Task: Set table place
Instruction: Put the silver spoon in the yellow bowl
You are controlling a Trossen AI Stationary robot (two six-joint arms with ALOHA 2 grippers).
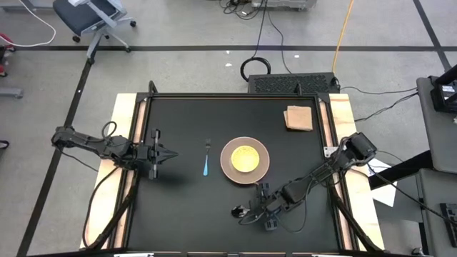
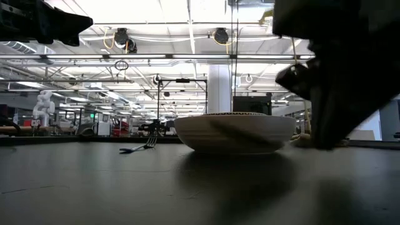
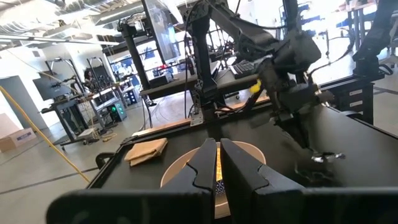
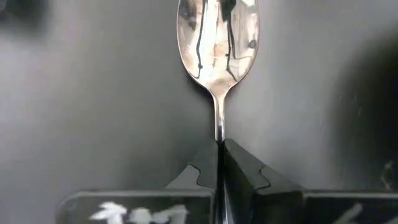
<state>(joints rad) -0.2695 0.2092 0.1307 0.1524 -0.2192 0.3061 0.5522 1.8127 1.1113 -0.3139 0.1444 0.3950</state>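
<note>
Spoon (image 4: 217,43) pinched in right gripper (image 4: 219,163) beside plate (image 1: 245,160).

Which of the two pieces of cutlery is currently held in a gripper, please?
The spoon: the right gripper is shut on its handle near the table's front edge. The blue-handled fork lies free, left of the plate.

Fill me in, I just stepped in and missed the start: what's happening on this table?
A place setting is being laid on the black table. The right gripper is shut on the handle of a spoon, low over the tabletop near the plate, which holds something yellow. A blue-handled fork lies to the plate's other side. The left gripper waits, shut and empty, at its own edge. A folded brown napkin sits in a corner.
</note>
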